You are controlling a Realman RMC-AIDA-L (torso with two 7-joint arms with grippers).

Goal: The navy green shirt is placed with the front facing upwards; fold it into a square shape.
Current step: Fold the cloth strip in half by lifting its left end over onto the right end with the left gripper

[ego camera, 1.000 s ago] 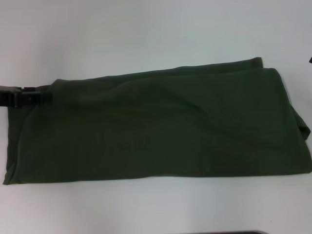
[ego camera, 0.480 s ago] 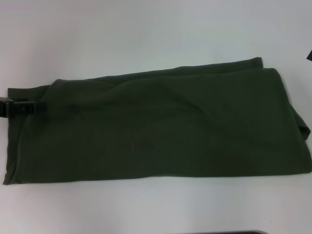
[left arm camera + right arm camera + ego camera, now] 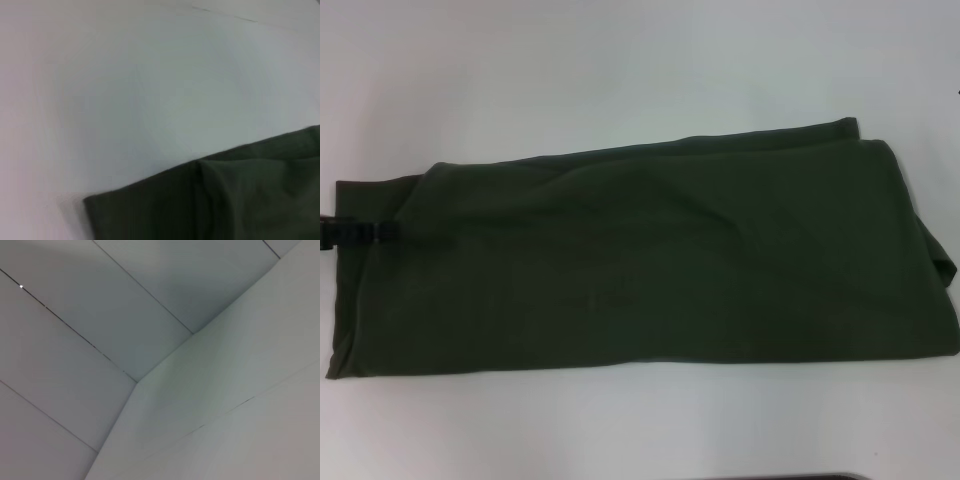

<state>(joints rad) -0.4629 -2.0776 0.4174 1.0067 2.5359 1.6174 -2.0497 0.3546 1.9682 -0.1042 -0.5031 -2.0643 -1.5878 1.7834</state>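
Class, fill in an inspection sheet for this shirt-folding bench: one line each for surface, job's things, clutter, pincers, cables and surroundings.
Surface: white table, bare around the cloth.
Job's things: navy green shirt lies flat, folded into a long band across the table; plain side up, no print visible; its corner shows in the left wrist view.
Clutter: nothing seen.
Pincers: left pincer at the shirt's left edge, low over the cloth; right pincer out of sight.
Cables: nothing seen.
Surroundings: the right wrist view shows only pale panels with thin seams.
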